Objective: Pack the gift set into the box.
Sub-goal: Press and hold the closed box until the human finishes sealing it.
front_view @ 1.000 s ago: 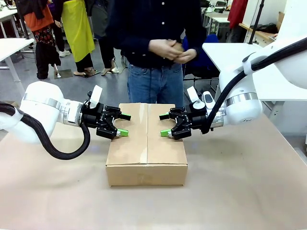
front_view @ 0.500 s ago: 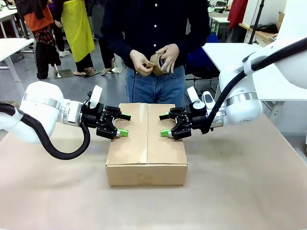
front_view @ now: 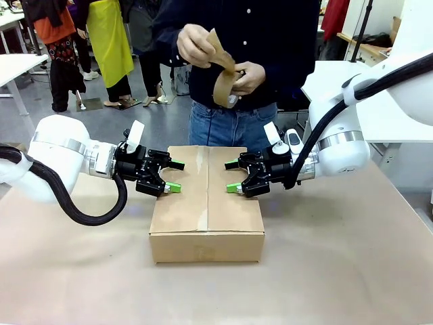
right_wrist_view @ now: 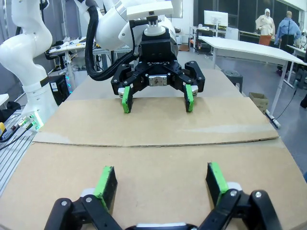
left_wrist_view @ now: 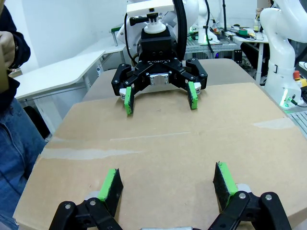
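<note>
Above the box (front_view: 207, 203), the person's hands (front_view: 196, 44) have risen from waist height to chest height. They were clasped together a second ago; now they hold a roll of brown tape (front_view: 223, 84), with one hand lifted and drawing a strip up and away from the roll in the other hand (front_view: 249, 76). The person's body has also shifted to the right behind the box.

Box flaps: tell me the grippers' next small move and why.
Probably just hold position: the left gripper and right gripper, both open, press on the closed flaps of the box, while the person's hands pull tape from a roll, likely to seal the seam.
</note>
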Robot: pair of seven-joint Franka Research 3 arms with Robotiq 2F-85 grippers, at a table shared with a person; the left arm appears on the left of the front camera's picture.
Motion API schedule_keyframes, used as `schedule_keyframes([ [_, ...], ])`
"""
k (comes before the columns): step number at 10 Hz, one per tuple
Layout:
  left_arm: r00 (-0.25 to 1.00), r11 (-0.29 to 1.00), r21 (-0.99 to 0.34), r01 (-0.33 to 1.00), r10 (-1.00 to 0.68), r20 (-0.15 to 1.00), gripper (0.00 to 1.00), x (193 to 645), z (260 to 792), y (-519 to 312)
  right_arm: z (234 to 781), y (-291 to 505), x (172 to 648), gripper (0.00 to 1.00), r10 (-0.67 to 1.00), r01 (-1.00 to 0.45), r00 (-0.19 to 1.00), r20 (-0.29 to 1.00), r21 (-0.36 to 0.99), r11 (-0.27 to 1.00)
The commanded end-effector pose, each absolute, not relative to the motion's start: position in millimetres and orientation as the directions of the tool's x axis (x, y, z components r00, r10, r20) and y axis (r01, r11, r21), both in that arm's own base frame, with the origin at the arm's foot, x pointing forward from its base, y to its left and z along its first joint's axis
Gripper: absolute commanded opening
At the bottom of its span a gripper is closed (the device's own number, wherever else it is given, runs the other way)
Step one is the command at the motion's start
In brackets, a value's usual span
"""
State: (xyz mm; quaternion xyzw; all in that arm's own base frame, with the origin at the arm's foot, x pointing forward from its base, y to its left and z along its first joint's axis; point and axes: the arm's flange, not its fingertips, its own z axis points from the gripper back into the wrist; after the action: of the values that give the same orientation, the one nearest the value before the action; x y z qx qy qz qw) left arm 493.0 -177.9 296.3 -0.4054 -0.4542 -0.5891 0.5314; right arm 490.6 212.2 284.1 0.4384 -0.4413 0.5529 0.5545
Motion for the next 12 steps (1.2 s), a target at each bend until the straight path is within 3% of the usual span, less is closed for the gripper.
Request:
schedule_keyframes([
  [1, -0.127, -0.033, 0.122, 0.992, -0.250, 0.960, 1.00, 491.7, 293.0, -177.1, 281.3, 211.9, 488.5, 1.00, 0.221, -1.000, -0.013, 0.975, -0.016, 0.012],
  [12, -0.127, -0.033, 0.122, 0.992, -0.250, 0.960, 1.00, 491.7, 293.0, -177.1, 281.3, 211.9, 488.5, 1.00, 0.221, -1.000, -0.013, 0.975, -0.016, 0.012],
])
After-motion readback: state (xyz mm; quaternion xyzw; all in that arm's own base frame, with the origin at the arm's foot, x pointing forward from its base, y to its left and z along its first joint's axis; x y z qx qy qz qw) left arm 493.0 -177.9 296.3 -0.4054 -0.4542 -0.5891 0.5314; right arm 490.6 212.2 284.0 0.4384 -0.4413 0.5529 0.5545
